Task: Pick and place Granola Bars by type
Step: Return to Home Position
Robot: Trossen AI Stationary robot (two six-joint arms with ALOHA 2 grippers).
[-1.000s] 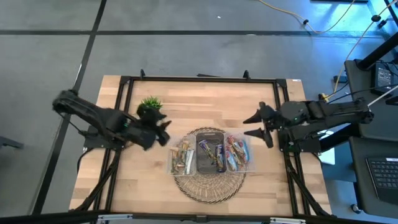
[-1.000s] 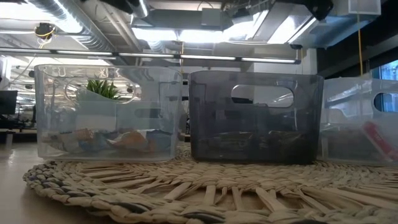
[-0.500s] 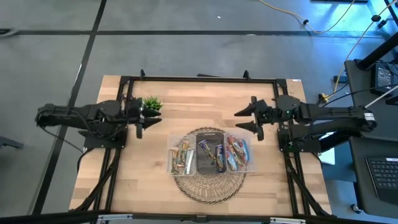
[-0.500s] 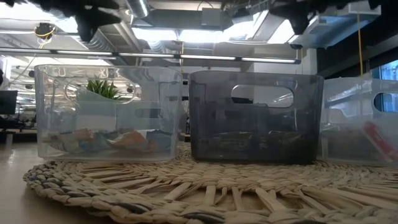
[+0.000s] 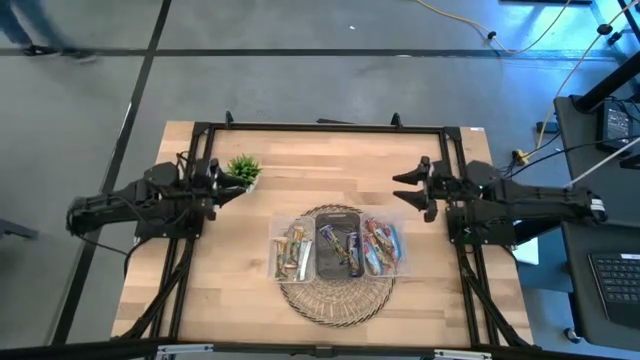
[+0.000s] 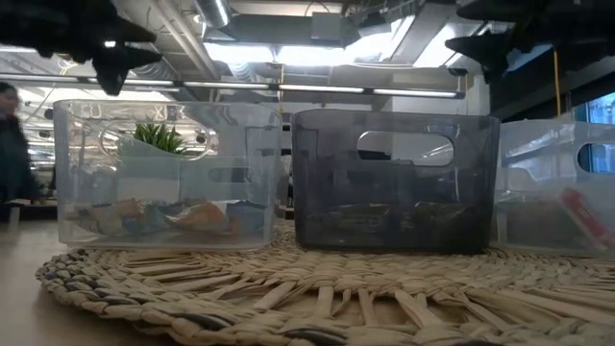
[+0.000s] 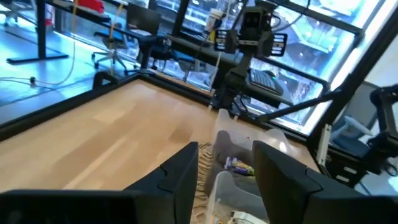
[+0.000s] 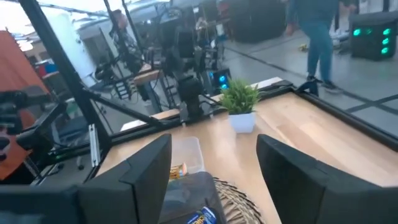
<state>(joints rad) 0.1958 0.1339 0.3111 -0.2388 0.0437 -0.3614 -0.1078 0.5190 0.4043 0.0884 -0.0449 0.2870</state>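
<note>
Tabletop (image 5: 300, 185) is light wood glued up in strips, smooth with a satin finish, not shiny. The frame (image 5: 320, 127) around it looks like black metal tube, matt. The round mat (image 6: 288, 293) is woven from flat, dry, straw-like fibre, properly rough. The 2 clear bins (image 6: 168, 173) are glossy hard plastic. The middle bin (image 6: 394, 183) is smoky dark see-through plastic with the same smooth finish. The granola bars (image 5: 380, 248) have shiny, foil-type wrappers. On the left gripper (image 7: 227, 152) and the right gripper (image 8: 214, 144) the finger shells are matt black, plastic by the look. The plant's pot (image 8: 242, 122) is plain matt white.
</note>
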